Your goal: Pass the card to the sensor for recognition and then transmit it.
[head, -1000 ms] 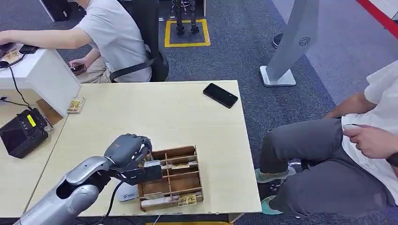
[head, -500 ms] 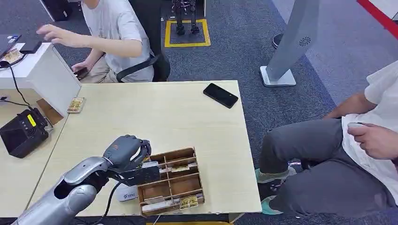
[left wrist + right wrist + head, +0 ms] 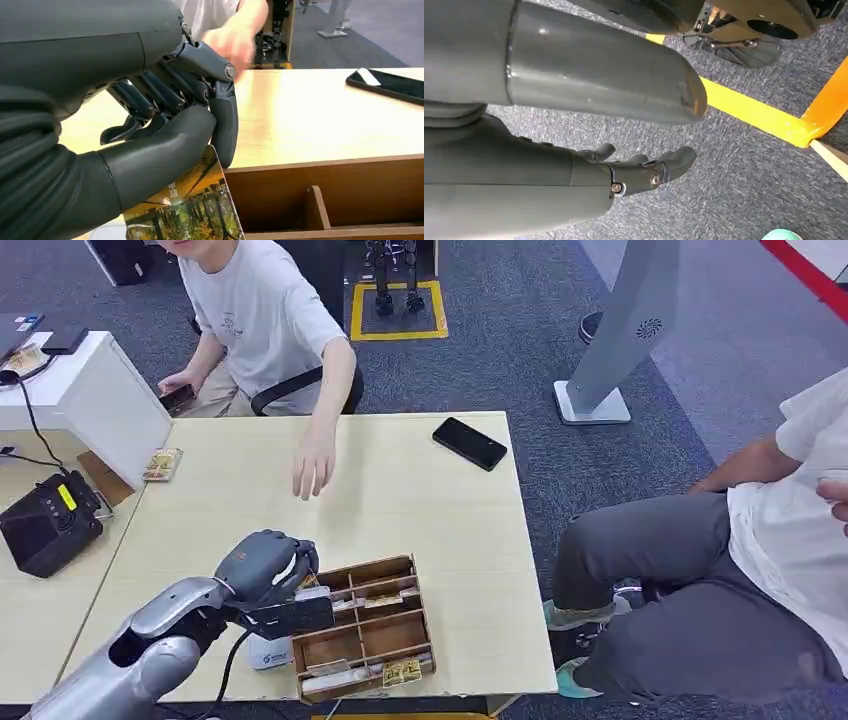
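We see the card (image 3: pixel 187 210) pinched between the thumb and the dark fingers (image 3: pixel 225 125) of our left hand (image 3: pixel 262 568), low and left of centre in the head view, right at the left edge of the wooden tray (image 3: pixel 412 615). In the left wrist view the card stands on edge, its printed face toward the camera, its lower part just outside the tray's near wall. So the card is already in our fingers; the relation that matters next is where the sensor lies from it.

We judge the small white device (image 3: pixel 268 652) just beside the tray's left wall, directly under our left hand, to be the sensor, though its top is partly hidden. If so, the card needs only a short move down and toward us.

A person's hand (image 3: pixel 313 468) hangs over the surface (image 3: pixel 420 500) above our hand in the frame, well apart from the card.

Our right hand (image 3: pixel 644 170) hangs over the carpet, fingers loosely apart and holding nothing.
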You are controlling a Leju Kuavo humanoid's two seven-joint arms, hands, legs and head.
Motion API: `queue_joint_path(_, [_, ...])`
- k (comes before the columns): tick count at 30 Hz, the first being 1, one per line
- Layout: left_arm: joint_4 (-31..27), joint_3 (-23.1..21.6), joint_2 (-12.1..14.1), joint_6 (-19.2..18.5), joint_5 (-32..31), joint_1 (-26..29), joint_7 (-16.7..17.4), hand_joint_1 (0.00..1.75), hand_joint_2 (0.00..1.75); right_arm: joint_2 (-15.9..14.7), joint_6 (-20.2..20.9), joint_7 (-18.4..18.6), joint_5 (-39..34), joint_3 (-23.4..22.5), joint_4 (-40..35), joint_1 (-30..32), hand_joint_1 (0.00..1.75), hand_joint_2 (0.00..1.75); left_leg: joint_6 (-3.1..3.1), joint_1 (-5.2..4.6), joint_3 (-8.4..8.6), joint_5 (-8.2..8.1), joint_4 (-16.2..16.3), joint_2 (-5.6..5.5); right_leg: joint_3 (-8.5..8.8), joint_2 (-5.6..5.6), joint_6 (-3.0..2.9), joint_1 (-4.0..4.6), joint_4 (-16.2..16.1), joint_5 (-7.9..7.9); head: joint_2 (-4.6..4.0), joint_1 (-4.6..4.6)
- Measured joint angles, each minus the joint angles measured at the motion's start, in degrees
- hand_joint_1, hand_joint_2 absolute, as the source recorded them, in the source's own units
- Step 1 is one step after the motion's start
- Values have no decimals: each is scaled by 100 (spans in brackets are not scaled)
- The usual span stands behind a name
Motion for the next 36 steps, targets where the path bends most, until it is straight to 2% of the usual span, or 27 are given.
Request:
queue_joint_path(4, [-160,99,116,83,370,-16,-168,175,175,48,129,-35,-4,-11,-153,46,0,0,0,1,0,1,0,1,-2,1,0,0,0,0,0,0])
queue_joint_path(7, [-430,374,315,57,585,-157,-255,175,175,85,196,-81,-13,-41,-281,111,0,0,-1,3,-1,2,0,0,-2,0,0,2,0,0,0,-2])
queue_joint_path(13, [-912,763,603,-11,699,-338,-310,175,175,151,271,-118,-22,-96,-487,201,0,0,-3,3,-1,3,0,1,-2,1,0,1,1,0,0,0])
queue_joint_path(36, [-1185,885,726,57,647,-335,-365,175,175,407,645,-140,-72,-138,-1115,365,0,0,-2,2,-2,3,0,1,-2,0,0,0,1,0,0,0])
